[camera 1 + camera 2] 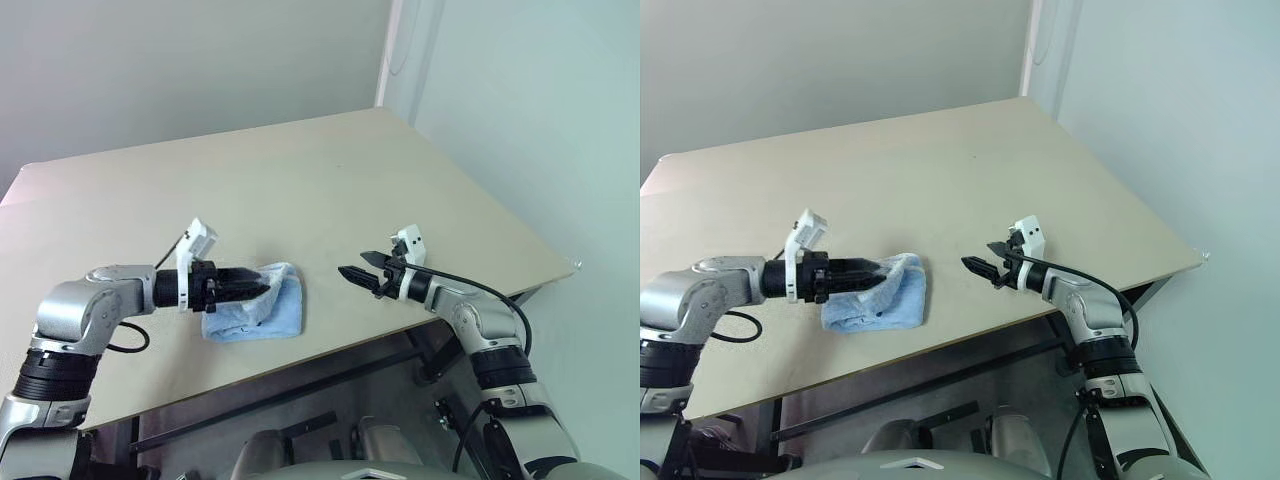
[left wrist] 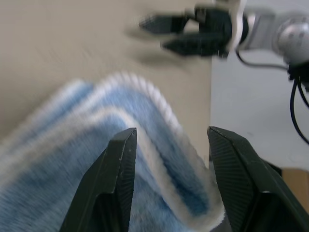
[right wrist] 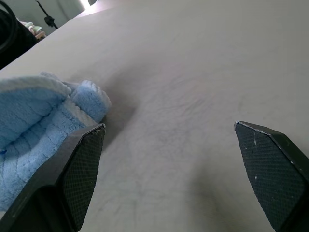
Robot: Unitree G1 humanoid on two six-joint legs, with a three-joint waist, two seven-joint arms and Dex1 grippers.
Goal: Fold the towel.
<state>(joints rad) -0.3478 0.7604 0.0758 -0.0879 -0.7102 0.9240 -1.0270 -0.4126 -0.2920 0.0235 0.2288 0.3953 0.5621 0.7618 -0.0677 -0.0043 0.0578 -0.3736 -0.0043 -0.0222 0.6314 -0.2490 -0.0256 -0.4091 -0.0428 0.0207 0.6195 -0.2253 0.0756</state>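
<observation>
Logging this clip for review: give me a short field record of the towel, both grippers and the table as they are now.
towel: light blue, white edging, bunched in folds near the table's near edge
left gripper: over the towel, fingers apart astride a raised fold
right gripper: open, beside the towel, holding nothing
table: beige top
fold state: layered but not flat

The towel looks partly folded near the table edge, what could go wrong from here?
1. The left gripper is open around the folded layers of the towel; pulling back could drag the top layer and undo the fold.
2. The towel sits near the front edge of the table; a nudge might slide it off.
</observation>
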